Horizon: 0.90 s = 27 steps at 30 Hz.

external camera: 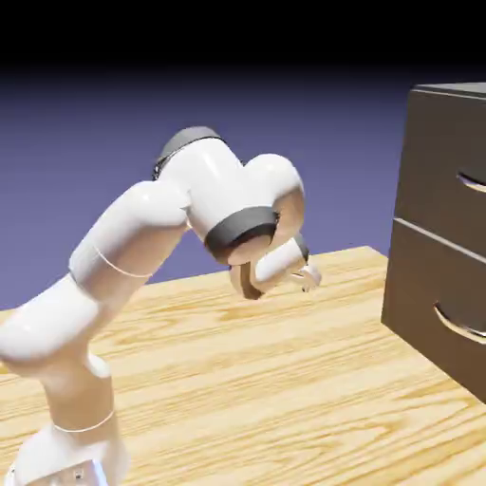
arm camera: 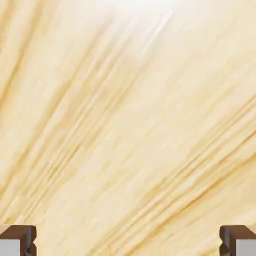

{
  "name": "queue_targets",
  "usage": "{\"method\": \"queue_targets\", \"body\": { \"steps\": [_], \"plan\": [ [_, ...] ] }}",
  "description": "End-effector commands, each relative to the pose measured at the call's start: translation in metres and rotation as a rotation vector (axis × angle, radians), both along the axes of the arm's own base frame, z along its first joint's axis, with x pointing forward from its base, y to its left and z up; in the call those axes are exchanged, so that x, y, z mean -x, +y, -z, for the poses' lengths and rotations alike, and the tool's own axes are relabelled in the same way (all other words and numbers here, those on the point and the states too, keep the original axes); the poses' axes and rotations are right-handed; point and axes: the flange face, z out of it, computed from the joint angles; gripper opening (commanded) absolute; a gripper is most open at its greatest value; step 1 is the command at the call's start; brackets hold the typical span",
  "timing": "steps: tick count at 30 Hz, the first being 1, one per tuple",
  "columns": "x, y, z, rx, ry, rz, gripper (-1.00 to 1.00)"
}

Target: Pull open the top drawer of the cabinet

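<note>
Here, the white arm's gripper (arm camera: pixel 128 242) hangs low over the wooden table (external camera: pixel 237 380), its fingers (arm camera: pixel 20 240) spread wide apart and holding nothing; the hand view shows only pale wood grain between them. The cabinet (external camera: pixel 432 142) stands well off to the gripper's side, at the exterior view's right, and the top drawer (external camera: pixel 446 180) sits flush and shut, its silver handle (external camera: pixel 472 181) untouched. By this look, the job is barely begun: reaching the handle, closing on it and pulling the drawer out all remain.
</note>
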Motion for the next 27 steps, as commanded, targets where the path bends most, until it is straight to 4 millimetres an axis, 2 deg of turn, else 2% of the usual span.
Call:
{"method": "queue_targets", "body": {
  "steps": [1, 8, 14, 20, 23, 27],
  "plan": [
    [-0.004, 0.000, -0.006, 0.010, -0.038, -0.043, 0.00],
    [-0.040, -0.018, -0.054, 0.106, -0.337, -0.275, 0.00],
    [-0.075, -0.060, -0.105, 0.250, -0.616, -0.367, 0.00],
    [-0.107, -0.131, -0.158, 0.470, -0.863, -0.358, 0.00],
    [-0.119, -0.178, -0.183, 0.609, -0.958, -0.320, 0.00],
    [-0.130, -0.251, -0.212, 0.820, -1.040, -0.240, 0.00]
  ]
}}
